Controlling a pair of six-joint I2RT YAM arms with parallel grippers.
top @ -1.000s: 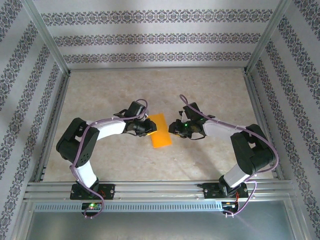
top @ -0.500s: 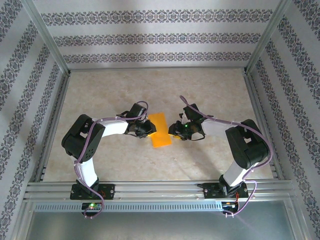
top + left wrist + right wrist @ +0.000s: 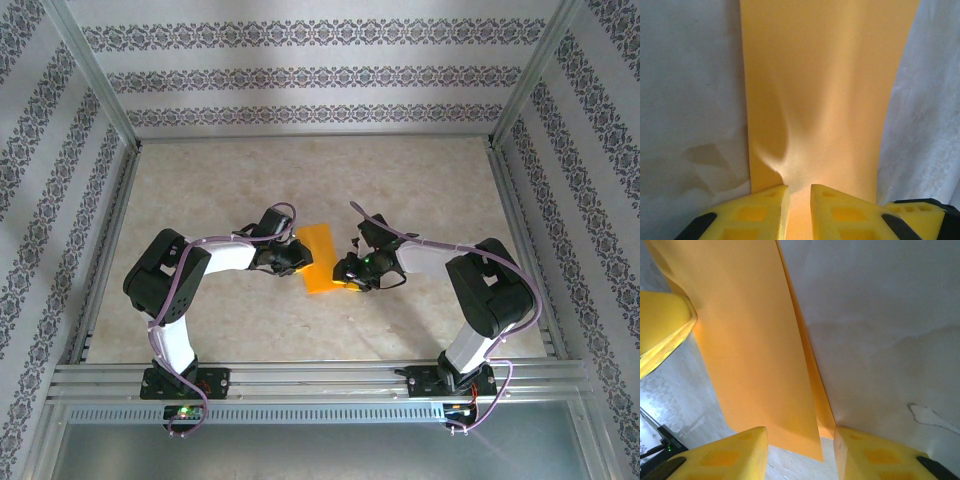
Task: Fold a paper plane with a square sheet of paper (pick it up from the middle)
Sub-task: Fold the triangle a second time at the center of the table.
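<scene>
My left gripper [image 3: 799,192] is slightly open on the orange paper [image 3: 825,90], at its 9 o'clock edge. My right gripper [image 3: 800,440] is apart, with the paper's 4 o'clock corner between its fingers. The folded paper is in the middle of the table [image 3: 300,170]. It puckers at my left fingers, so a hard pull could crumple or tear it. The table is pale and smooth, with patterned walls [image 3: 320,75] around it.

The right end effector [image 3: 347,276] reached the paper [image 3: 318,256].

No readable txt; no labels, brands, nos. or signs on anything.
</scene>
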